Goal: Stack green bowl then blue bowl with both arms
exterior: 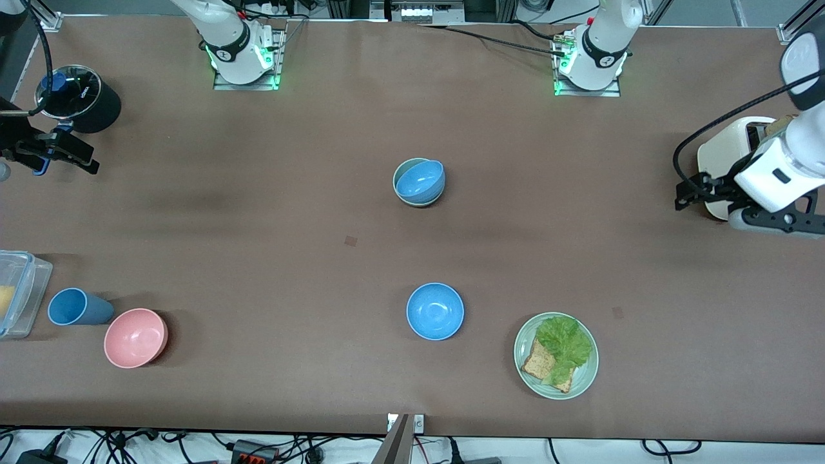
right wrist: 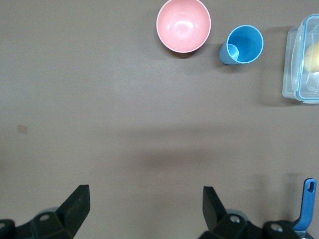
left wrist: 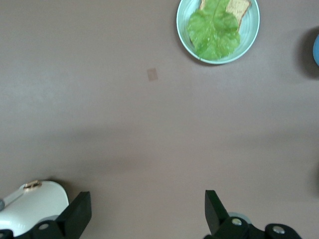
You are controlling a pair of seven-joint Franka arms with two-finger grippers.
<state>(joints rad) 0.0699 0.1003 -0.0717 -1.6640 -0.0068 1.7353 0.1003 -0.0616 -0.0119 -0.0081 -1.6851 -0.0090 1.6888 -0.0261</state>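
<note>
Both grippers empty and spread wide, stack sitting mid-table.

Left gripper (left wrist: 144, 214) fingers wide apart, nothing between them, up over the left arm's end of the table by the toaster (exterior: 731, 151); right gripper (right wrist: 144, 211) equally wide, empty, over the right arm's end near the black pot (exterior: 80, 98). Right arm waits; left arm is moving. Blue bowl (exterior: 420, 178) sits tilted inside the green bowl (exterior: 407, 193), not nested flat. Second blue bowl (exterior: 435, 311) stands alone nearer the camera, beside the plate (exterior: 583, 380). Task looks done. Risk: the tilted bowl could slip or rock out if the table is bumped.
</note>
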